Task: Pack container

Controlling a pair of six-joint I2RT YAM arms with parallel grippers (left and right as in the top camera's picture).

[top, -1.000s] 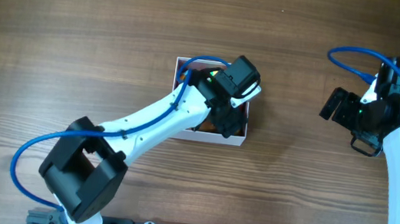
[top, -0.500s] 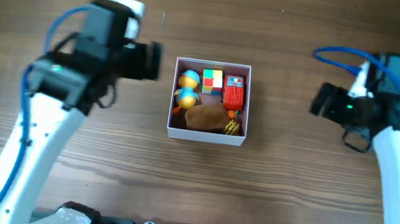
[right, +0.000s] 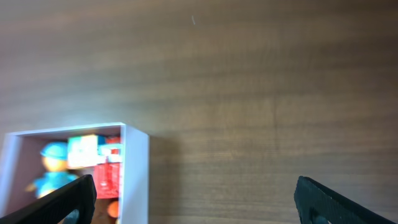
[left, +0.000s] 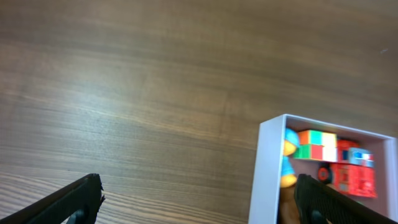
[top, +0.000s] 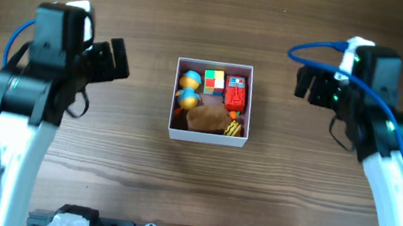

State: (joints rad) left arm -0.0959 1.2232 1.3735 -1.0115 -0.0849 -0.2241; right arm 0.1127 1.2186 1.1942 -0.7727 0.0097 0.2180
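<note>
Now back from container edges: left claw and right claw, both apart.

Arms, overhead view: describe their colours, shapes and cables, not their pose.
The left arm and right arm have smooth white tubular links and boxy black joint housings. A thin blue cable loops outside each. The left hand and right hand are black, with dark tapering fingers. No markings are legible.
</note>
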